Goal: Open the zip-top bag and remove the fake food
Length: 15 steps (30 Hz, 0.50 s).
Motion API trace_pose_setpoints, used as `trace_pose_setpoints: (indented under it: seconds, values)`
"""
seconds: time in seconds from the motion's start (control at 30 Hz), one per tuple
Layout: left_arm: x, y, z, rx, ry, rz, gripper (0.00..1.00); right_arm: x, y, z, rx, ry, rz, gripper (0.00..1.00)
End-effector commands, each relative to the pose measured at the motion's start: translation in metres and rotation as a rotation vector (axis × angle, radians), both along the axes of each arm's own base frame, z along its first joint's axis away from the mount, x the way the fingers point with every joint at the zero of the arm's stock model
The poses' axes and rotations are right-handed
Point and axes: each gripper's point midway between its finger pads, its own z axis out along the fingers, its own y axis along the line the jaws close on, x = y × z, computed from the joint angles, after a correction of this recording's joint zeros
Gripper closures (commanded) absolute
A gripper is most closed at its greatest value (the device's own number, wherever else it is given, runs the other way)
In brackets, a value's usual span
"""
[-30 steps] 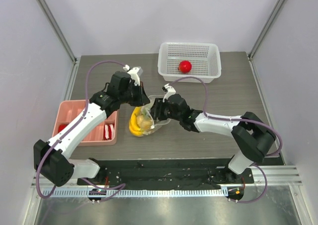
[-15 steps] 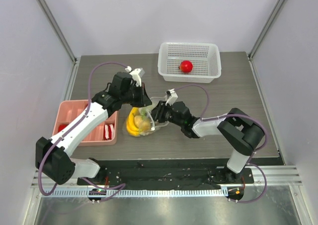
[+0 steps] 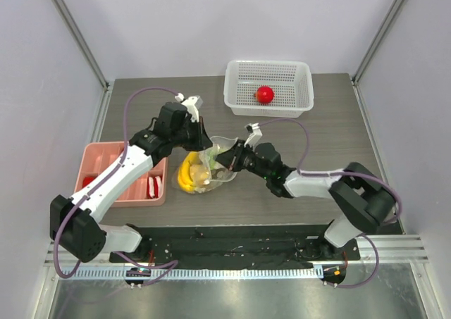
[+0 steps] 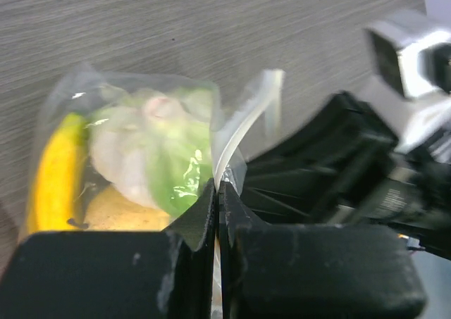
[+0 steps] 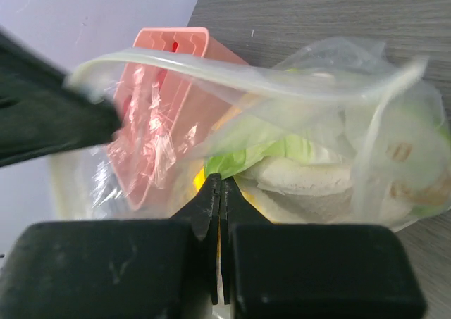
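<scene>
The zip-top bag [image 3: 211, 168] lies mid-table between both grippers, its mouth pulled open. Inside it show fake food pieces: a yellow banana bunch [image 4: 51, 178], white cauliflower with green leaves [image 4: 141, 150] and a yellow-orange fruit [image 4: 120, 210]. My left gripper [image 4: 217, 186] is shut on the far rim of the bag [image 4: 243, 125], holding it up. My right gripper [image 5: 220, 182] is shut on the green leaves inside the bag, with the cauliflower [image 5: 317, 174] just beyond its tips. The upper rim strip [image 5: 246, 69] stretches across the right wrist view. A red round fruit [image 3: 264, 94] sits in the white basket.
The white perforated basket [image 3: 303, 86] stands at the back right. A pink tray [image 3: 106, 151] with red pieces sits left of the bag, close under my left arm. Both grippers [image 3: 204, 146] [image 3: 227, 161] crowd the bag's mouth.
My right gripper has closed on the cauliflower's green leaves. Its arm has drawn slightly right, and the mouth of the bag has spread wider. The left gripper kept its hold.
</scene>
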Motion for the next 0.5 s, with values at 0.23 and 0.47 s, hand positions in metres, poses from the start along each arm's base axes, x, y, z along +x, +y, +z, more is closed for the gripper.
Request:
trace_pose_setpoints:
  seconds: [0.23, 0.47]
  values:
    - [0.012, 0.018, 0.024, 0.030, -0.118, 0.075, 1.00, -0.042, -0.021, 0.088, 0.056, -0.115, 0.080, 0.99]
    - [0.010, 0.014, 0.018, 0.035, -0.088, 0.057, 1.00, -0.081, -0.017, 0.153, 0.148, -0.246, 0.264, 0.99]
